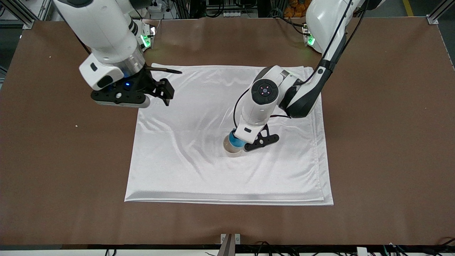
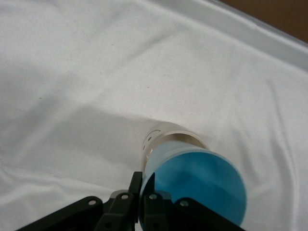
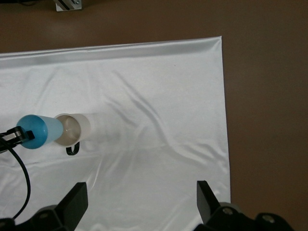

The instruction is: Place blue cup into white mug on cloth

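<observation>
Blue cup (image 1: pixel 235 141) upright, long axis roughly vertical, open mouth up; bright blue interior faces the left wrist camera (image 2: pixel 195 185). Narrow base is still above the rim of the white mug (image 1: pixel 231 149), off to one side, wide end standing above it.

White mug upright on the cloth (image 1: pixel 199 170), near the cloth's middle, a little toward the left arm's end. Dots of its face show just below the rim in the left wrist view (image 2: pixel 153 139). In the right wrist view the mug (image 3: pixel 76 129) shows its dark handle, with the blue cup (image 3: pixel 37 131) at its mouth.

Left gripper (image 1: pixel 249 142) low over the mug, clenched on the blue cup's rim; one finger (image 2: pixel 136 193) lies against the cup's outer wall. Left arm reaches down from its base, wrist bent steeply down over the cloth.

Right gripper (image 1: pixel 166 91) moves through the air over the cloth's corner nearest the right arm's base, fingers (image 3: pixel 74 202) spread wide, grasping nothing.

Cloth creased, flat on the brown table (image 1: pixel 391 142).
</observation>
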You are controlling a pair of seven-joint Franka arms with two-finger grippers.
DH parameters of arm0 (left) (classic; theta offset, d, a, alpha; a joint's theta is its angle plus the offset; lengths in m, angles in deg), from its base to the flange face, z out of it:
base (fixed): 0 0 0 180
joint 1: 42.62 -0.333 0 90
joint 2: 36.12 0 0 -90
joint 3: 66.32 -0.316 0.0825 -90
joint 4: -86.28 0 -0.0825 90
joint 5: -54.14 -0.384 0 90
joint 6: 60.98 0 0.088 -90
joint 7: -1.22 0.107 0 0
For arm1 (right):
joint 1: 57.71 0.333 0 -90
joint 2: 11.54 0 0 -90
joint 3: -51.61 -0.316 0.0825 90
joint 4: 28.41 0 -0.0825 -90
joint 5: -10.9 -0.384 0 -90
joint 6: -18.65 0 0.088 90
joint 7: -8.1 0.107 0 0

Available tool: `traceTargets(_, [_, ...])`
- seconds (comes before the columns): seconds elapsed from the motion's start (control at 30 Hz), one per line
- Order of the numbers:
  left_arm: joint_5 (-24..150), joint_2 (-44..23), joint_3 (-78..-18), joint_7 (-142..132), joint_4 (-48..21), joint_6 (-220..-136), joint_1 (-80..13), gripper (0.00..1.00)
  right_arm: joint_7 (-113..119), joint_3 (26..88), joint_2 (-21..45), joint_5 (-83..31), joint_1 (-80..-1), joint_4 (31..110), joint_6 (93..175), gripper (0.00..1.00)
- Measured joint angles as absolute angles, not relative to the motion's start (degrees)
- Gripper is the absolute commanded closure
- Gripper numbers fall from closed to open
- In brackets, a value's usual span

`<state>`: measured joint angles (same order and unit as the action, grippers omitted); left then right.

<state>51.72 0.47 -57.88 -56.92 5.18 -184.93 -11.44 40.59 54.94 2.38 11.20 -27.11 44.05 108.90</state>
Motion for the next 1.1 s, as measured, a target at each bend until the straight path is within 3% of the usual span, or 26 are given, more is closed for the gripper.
traceTargets(0.67, [51.72,2.6,-57.86,-57.52,5.22,-188.77,-11.05,1.0,21.99,55.0,-2.5,11.2,-41.25,46.55,104.12,0.0])
traceTargets(1.1, [51.72,4.53,-57.8,-57.52,5.22,-188.82,-10.47,1.0,12.97,55.03,-3.58,10.72,-50.42,52.75,110.4,0.0])
